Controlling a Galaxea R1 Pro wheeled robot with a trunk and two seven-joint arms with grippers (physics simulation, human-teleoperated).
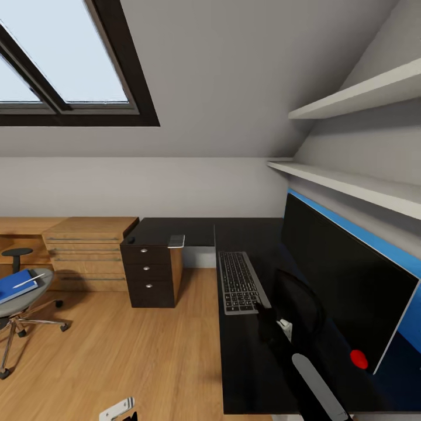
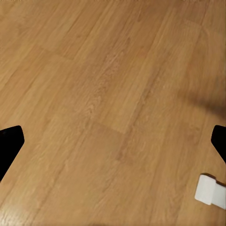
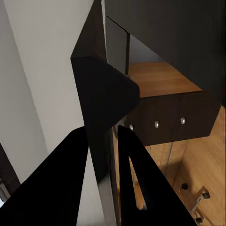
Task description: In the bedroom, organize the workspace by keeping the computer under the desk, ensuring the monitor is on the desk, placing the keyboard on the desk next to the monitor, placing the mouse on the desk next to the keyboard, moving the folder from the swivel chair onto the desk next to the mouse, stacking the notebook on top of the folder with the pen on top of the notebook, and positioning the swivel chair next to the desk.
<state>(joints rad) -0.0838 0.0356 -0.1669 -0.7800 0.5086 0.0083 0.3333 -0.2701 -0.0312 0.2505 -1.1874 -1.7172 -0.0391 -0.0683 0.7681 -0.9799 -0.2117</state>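
The monitor (image 1: 345, 280) stands on the counter (image 1: 251, 362), the keyboard (image 1: 238, 282) just beside it. The right jaws (image 3: 102, 155) are clenched on the keyboard's near end, probably to seat it squarely. The left jaws hang released over the floor. The folder (image 1: 16, 285) lies on the swivel chair (image 1: 20, 304), well apart from the monitor.

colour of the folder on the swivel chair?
Bright blue folder, clearest in the head view.

A wide black flat-screen monitor (image 1: 345, 280) stands on the glossy black L-shaped desk (image 1: 245, 362), a grey-keyed keyboard (image 1: 238, 282) flat beside it. A bright blue folder (image 1: 16, 285) lies on the grey swivel chair (image 1: 17, 304).
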